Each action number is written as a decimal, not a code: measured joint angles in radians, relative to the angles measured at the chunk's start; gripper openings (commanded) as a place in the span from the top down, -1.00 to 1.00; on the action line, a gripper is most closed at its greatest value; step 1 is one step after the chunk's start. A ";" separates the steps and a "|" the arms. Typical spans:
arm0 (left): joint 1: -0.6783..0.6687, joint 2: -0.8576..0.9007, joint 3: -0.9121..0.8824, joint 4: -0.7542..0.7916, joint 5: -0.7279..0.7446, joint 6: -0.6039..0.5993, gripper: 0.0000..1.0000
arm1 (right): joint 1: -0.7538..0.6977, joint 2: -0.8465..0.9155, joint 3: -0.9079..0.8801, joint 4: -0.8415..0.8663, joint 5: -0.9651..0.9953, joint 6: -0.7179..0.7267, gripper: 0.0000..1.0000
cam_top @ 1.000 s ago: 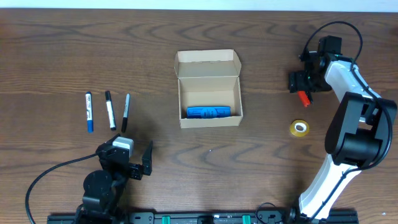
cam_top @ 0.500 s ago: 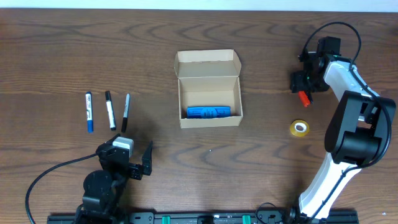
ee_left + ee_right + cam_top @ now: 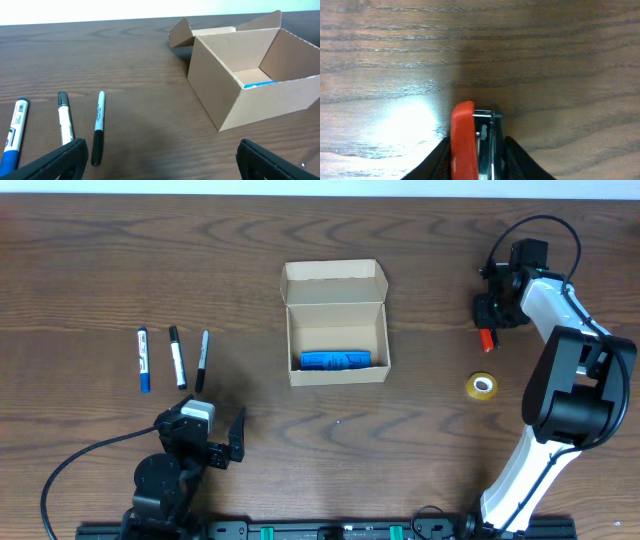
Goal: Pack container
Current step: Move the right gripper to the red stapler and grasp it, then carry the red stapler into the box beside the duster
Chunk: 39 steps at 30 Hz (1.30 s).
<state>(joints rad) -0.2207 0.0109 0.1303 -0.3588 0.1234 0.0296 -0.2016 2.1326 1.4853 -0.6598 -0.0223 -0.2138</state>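
Seen from overhead, the container (image 3: 335, 330) was set at the centre of the table (image 3: 100, 260), its flap lid folded back toward 12 o'clock and a blue item (image 3: 335, 360) already laid along its 6 o'clock wall. At 3 o'clock from it, the right gripper (image 3: 475, 167) was lowered over a red stapler (image 3: 464, 135).

Over the preceding second the jaws had been drawn in from a wide spread. In the right wrist view the fingers (image 3: 437, 162) were now pressed against both sides of the stapler, so it was gripped while still on the wood. Nothing else had been shifted.

Three markers (image 3: 174, 360) were left in a row at 9 o'clock and a yellow tape roll (image 3: 482, 386) between 3 and 4 o'clock. The left gripper (image 3: 162, 165) was parked between 7 and 8 o'clock with its jaws spread wide and nothing between them.

The pick was judged to be just secured. A lift and a carry toward 9 o'clock, over the container's open top, would be called for next. The markers and tape remained to be packed.
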 measured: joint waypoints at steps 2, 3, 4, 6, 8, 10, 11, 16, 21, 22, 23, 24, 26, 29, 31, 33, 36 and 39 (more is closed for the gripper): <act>0.000 0.000 0.000 0.000 0.000 0.000 -0.91 | 0.000 0.000 0.000 0.000 0.001 0.006 0.68; 0.000 0.000 0.000 0.000 0.000 0.000 -0.91 | 0.000 0.000 0.000 0.000 0.002 0.007 0.74; 0.000 0.000 0.000 0.000 0.000 0.000 -0.91 | 0.000 0.000 0.000 0.000 0.002 0.010 0.78; 0.000 0.000 0.000 0.000 0.000 0.000 -0.91 | 0.000 0.000 0.002 -0.002 0.003 0.015 0.88; 0.000 0.000 0.000 0.000 0.000 0.000 -0.91 | 0.001 0.000 0.006 -0.014 0.004 0.022 0.97; 0.000 0.000 0.000 0.000 0.000 0.000 -0.91 | 0.003 0.000 0.012 -0.038 0.004 0.026 0.97; 0.000 0.000 0.000 0.000 0.000 0.000 -0.91 | 0.004 0.000 0.018 -0.054 0.004 0.026 0.97; 0.000 0.000 0.000 0.000 0.000 0.000 -0.91 | 0.024 0.002 0.087 -0.113 0.003 0.027 0.97; 0.000 0.000 0.000 0.000 0.000 0.000 -0.91 | 0.074 -0.019 0.183 -0.140 -0.013 0.027 0.98; 0.000 0.000 0.000 0.000 0.000 0.000 -0.91 | 0.089 -0.032 0.201 -0.141 -0.018 0.027 0.97; 0.000 0.000 0.000 0.000 0.000 0.000 -0.91 | 0.101 -0.044 0.212 -0.142 -0.025 0.026 0.97; 0.000 0.000 0.000 0.000 0.000 0.000 -0.91 | 0.117 -0.062 0.226 -0.141 -0.034 0.025 0.97; 0.000 0.000 0.000 0.000 0.000 0.000 -0.91 | 0.152 -0.102 0.246 -0.140 -0.055 0.014 0.97; 0.000 0.000 0.000 0.000 0.000 0.000 -0.91 | 0.212 -0.169 0.264 -0.135 -0.082 -0.024 0.97; 0.000 0.000 0.000 0.000 0.000 0.000 -0.91 | 0.257 -0.205 0.269 -0.132 -0.095 -0.051 0.98; 0.000 0.000 0.000 0.000 0.000 0.000 -0.91 | 0.309 -0.231 0.273 -0.132 -0.109 -0.084 0.98; 0.000 0.000 0.000 0.000 0.000 0.000 -0.91 | 0.399 -0.243 0.275 -0.134 -0.133 -0.152 0.97; 0.000 0.000 0.000 0.000 0.000 0.000 -0.91 | 0.478 -0.241 0.275 -0.147 -0.152 -0.225 0.98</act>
<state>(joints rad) -0.2207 0.0109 0.1303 -0.3588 0.1234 0.0296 0.2760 1.8919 1.7607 -0.8070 -0.1745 -0.4389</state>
